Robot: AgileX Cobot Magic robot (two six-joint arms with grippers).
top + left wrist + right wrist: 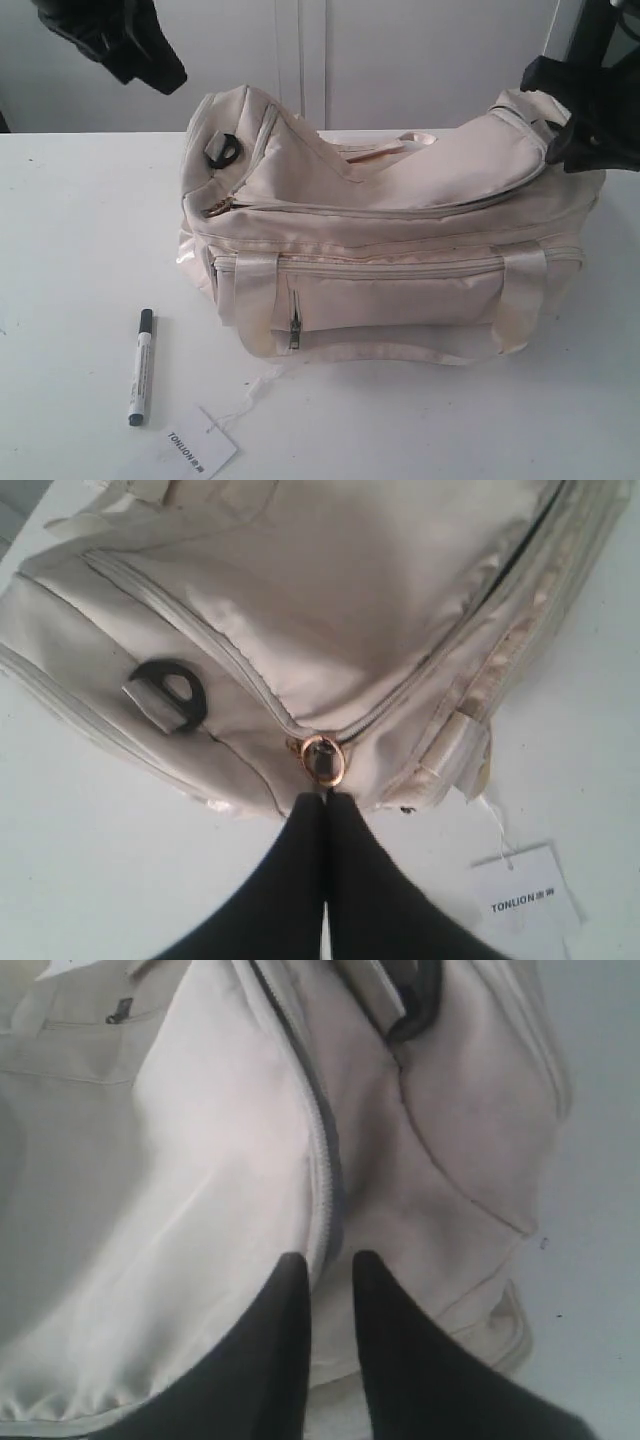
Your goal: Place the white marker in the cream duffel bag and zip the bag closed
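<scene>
Fingers (295, 880) of left gripper (323, 798): pressed together, empty, hovering high over cream duffel bag (400, 290) near zip pull (322, 760); white marker (141, 366) flat on table (70, 250), front-left of bag; right gripper (327, 1260): 2 fingers narrowly parted astride zip seam (325, 1160), hold on fabric unclear, arm cut off.

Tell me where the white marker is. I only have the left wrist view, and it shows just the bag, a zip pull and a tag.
Observer: The white marker lies on the table in front of the cream duffel bag, beside the paper tag.
Operator: Where's the right claw?
Observer: The right claw is at the bag's other end, its fingers slightly apart astride the top zip.
Operator: Is the front pocket open?
Observer: The front pocket looks zipped shut, its pull hanging down.
</scene>
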